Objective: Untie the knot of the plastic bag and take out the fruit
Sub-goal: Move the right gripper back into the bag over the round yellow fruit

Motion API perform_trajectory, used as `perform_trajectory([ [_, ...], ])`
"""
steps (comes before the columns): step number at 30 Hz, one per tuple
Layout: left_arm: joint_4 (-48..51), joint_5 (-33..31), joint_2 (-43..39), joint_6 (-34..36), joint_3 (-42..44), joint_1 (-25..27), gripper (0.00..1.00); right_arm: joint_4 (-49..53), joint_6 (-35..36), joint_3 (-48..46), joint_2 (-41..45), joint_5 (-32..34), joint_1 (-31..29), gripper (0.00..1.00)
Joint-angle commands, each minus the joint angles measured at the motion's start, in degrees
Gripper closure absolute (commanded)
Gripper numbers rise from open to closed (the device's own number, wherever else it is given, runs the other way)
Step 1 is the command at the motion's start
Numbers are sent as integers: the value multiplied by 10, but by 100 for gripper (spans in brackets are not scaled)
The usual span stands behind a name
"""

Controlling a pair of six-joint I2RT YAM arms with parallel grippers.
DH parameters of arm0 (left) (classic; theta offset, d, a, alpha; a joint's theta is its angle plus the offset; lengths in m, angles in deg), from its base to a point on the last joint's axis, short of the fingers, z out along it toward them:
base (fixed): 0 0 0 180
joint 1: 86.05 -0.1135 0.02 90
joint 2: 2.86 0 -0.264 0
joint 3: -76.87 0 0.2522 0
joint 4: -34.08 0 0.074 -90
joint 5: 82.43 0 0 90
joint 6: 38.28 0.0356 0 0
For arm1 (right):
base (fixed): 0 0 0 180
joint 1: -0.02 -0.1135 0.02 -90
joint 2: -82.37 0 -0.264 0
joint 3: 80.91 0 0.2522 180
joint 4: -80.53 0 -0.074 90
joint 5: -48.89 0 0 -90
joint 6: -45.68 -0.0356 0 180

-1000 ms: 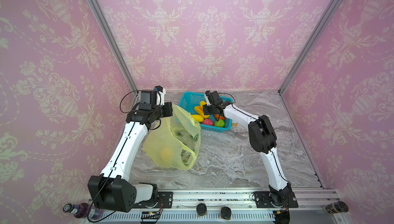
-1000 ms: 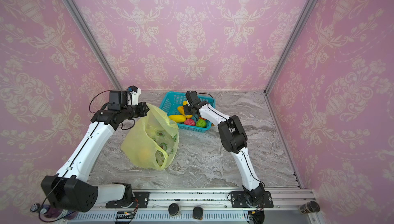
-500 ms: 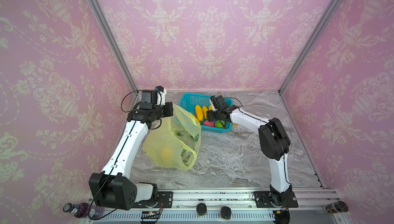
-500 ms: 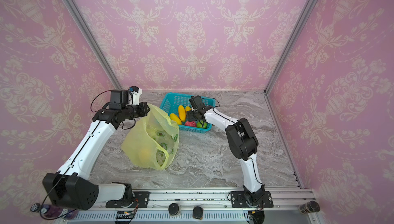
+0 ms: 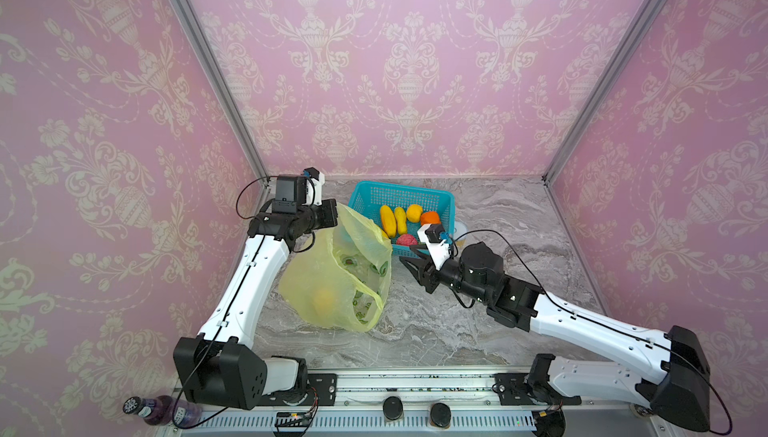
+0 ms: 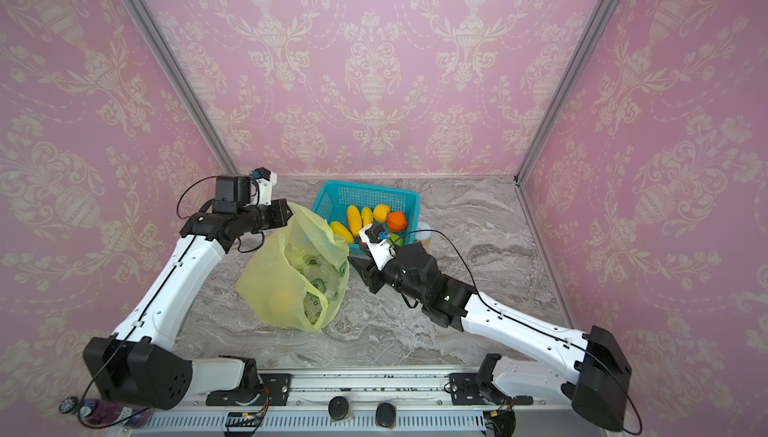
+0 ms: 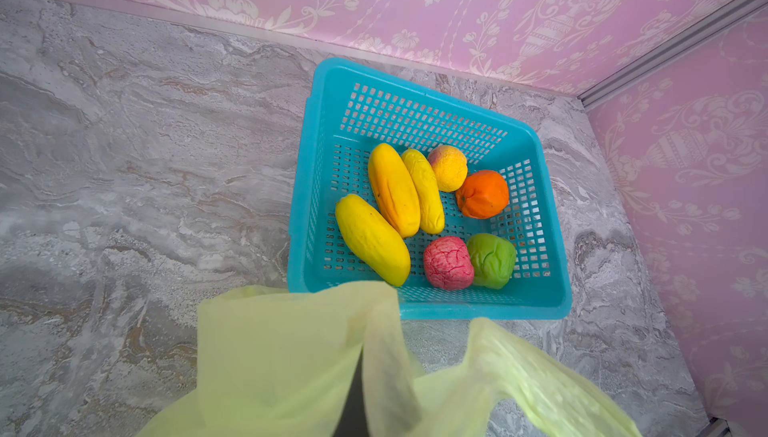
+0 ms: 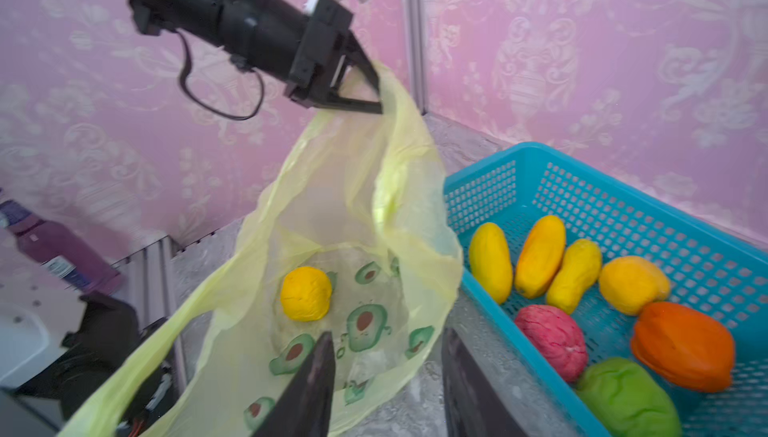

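Front-left corner, off the table (image 5: 478, 331): a purple bottle (image 5: 160, 408) stands upright beside my left arm's base. Left gripper (image 8: 376, 96): raised above the left half of the table with the jaws closed on the top edge of the bag (image 5: 332, 285). The bag hangs from this grip. Its bottom rests on the table left of centre, and its mouth stands open toward my right gripper. Inside the bag, one round yellow fruit (image 8: 306, 293) lies on the bottom, visible through the mouth in the right wrist view and as a yellow patch through the film in both top views. Right gripper (image 8: 386, 333): raised over the table centre, just beside the bag's mouth, jaws moderately apart and gripping nothing. Far edge, centre: the basket (image 5: 365, 198) stands on the table with its near-left corner just beside the bag. It contains seven pieces of fruit. Three long yellow ones (image 7: 395, 189) lie side by side toward its left wall. A round yellow-orange one (image 7: 449, 166) and an orange one (image 7: 484, 193) lie toward its far-right corner. A pink-red one (image 7: 449, 262) and a green one (image 7: 492, 260) touch each other at its near wall. In a top view, a small can (image 6: 424, 234) stands just beside the basket's right wall, partly hidden by my right wrist camera.
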Motion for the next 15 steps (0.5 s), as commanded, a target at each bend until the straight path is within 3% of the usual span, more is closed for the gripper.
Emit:
perform_trajectory([
  [1, -2, 12, -6, -9, 2, -4, 100, -61, 50, -7, -29, -65, -34, 62],
  [7, -10, 23, -15, -8, 5, -4, 100, -32, 20, 49, -142, -23, -47, 78],
  [15, -21, 45, -21, -12, 8, -4, 100, -53, -5, 91, -267, -31, -45, 78],
])
